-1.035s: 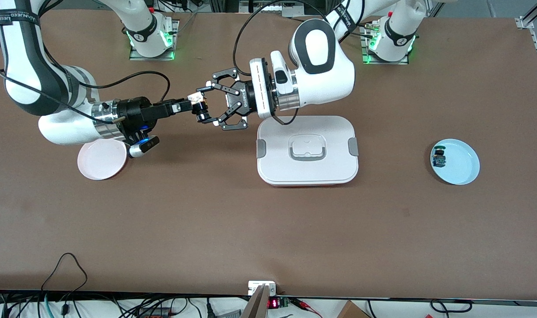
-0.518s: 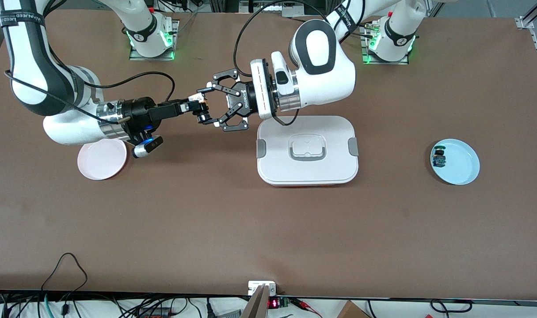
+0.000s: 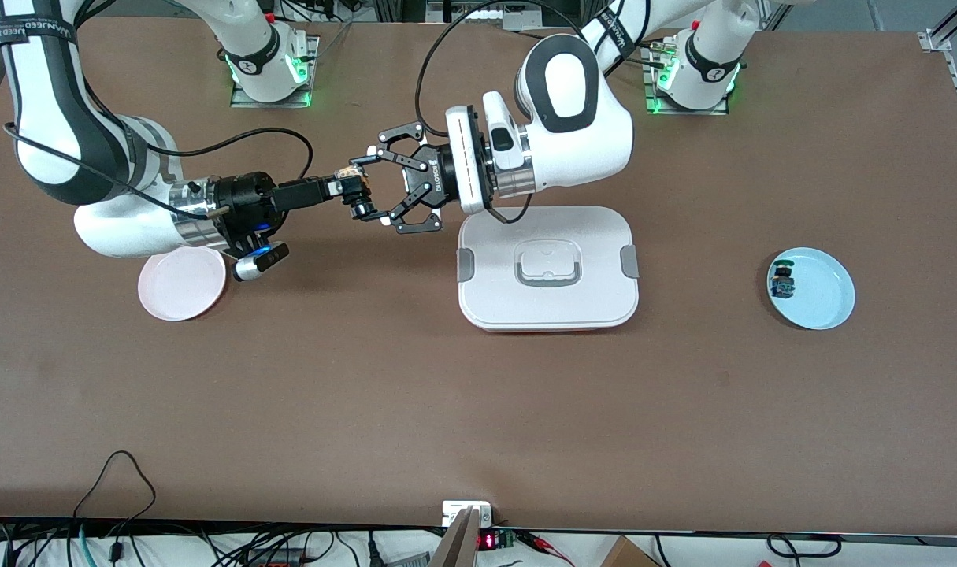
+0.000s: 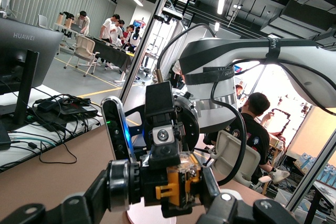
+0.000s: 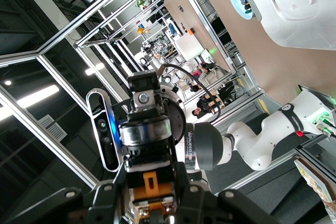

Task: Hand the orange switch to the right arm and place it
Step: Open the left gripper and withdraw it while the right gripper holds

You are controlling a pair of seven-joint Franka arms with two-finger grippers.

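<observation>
The orange switch (image 3: 357,194) hangs in the air between the two grippers, over bare table between the pink plate and the white container. My left gripper (image 3: 372,190) is shut on it lengthwise, one finger at its silver-ringed end and one at its orange end, as the left wrist view shows (image 4: 176,182). My right gripper (image 3: 346,187) reaches in from the right arm's end. Its fingers flank the switch's black and orange body closely in the right wrist view (image 5: 152,182) and look shut on it.
A white lidded container (image 3: 547,268) sits under the left arm's wrist. A pink plate (image 3: 181,283) lies below the right arm's wrist. A light blue plate (image 3: 821,303) on the left arm's side of the table holds a green-topped switch (image 3: 782,281).
The right arm has moved in toward the left gripper, so its fingers now sit around the switch. The left gripper and the switch have stayed in place.
</observation>
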